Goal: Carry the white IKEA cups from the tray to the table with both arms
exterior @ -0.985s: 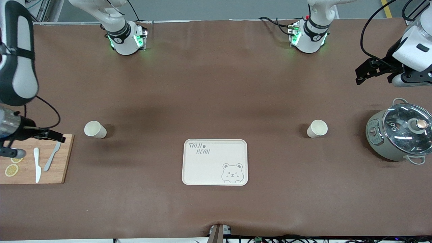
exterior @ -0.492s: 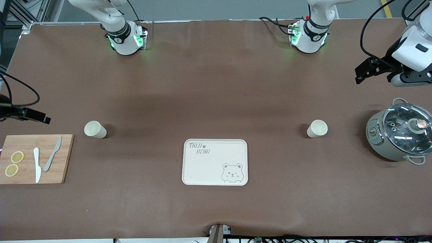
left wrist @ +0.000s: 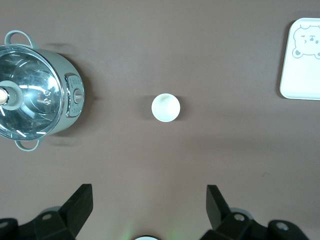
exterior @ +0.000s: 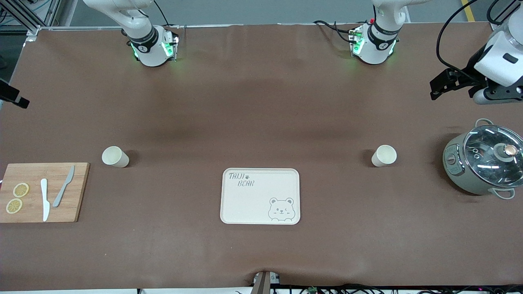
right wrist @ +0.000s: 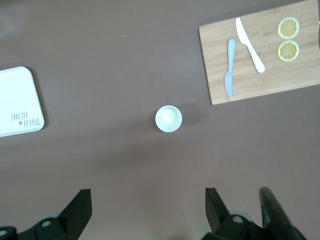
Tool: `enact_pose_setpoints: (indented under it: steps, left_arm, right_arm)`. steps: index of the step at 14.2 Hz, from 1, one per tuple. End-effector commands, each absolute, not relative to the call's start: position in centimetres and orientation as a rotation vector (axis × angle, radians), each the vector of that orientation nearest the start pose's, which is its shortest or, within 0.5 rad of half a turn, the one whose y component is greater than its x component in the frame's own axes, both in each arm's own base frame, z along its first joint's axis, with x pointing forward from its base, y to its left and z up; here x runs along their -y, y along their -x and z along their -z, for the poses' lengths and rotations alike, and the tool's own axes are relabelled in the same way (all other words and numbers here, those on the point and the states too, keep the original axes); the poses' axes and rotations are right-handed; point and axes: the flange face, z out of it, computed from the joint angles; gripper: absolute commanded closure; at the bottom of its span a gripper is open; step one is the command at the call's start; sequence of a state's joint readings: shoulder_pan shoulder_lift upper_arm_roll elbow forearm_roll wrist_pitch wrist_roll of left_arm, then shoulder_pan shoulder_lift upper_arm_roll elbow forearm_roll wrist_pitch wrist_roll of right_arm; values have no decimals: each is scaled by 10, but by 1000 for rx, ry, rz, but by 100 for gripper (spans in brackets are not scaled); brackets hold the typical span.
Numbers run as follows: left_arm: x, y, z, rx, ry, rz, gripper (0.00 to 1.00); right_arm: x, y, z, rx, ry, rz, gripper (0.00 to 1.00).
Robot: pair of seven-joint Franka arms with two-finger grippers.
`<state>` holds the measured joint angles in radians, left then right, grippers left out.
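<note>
Two white IKEA cups stand upright on the brown table. One cup (exterior: 114, 157) is toward the right arm's end and shows in the right wrist view (right wrist: 168, 118). The other cup (exterior: 384, 155) is toward the left arm's end and shows in the left wrist view (left wrist: 166, 107). My left gripper (left wrist: 148, 195) (exterior: 439, 86) is open and empty, high over bare table beside the pot. My right gripper (right wrist: 148, 197) is open and empty, high over the table; only a black tip (exterior: 14, 99) shows in the front view.
A cream bear-printed tray (exterior: 253, 204) lies between the cups, nearer the front camera. A wooden cutting board (exterior: 77, 192) with two knives and lemon slices lies at the right arm's end. A glass-lidded pot (exterior: 482, 165) stands at the left arm's end.
My right arm has swung off the cutting board and away from the front camera, nearly out of the front view. The left arm and both cups have not moved.
</note>
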<state>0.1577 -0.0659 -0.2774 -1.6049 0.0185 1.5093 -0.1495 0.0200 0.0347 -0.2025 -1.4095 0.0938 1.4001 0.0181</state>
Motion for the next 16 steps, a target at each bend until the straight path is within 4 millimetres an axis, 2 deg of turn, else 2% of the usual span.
enact_pose_setpoints:
  steps: [1, 3, 5, 6, 8, 10, 13, 16]
  left_arm:
    - [62, -520, -644, 28, 3112, -47, 0]
    - [62, -519, -643, 29, 3110, -52, 0]
    - [53, -520, -644, 57, 3108, -49, 0]
    - [53, -521, -643, 57, 3107, -51, 0]
    - [46, -525, -645, 74, 3112, -42, 0]
    - [41, -525, -645, 88, 3111, -42, 0]
    - [51, -524, -646, 72, 3103, -38, 0]
    - [51, -521, -647, 70, 3101, -55, 0]
  right_arm:
    - [84, -535, -662, -301, 3046, -78, 0]
    - [73, -536, -662, -279, 3066, -94, 0]
    - [62, -536, -661, -246, 3107, -115, 0]
    - [48, -535, -661, -205, 3138, -140, 0]
    - [44, -536, -660, -233, 3218, -148, 0]
    - [21, -538, -658, -259, 3243, -159, 0]
    - [29, -533, -666, -290, 3252, -168, 0]
    - [31, -534, -665, -296, 3253, -173, 0]
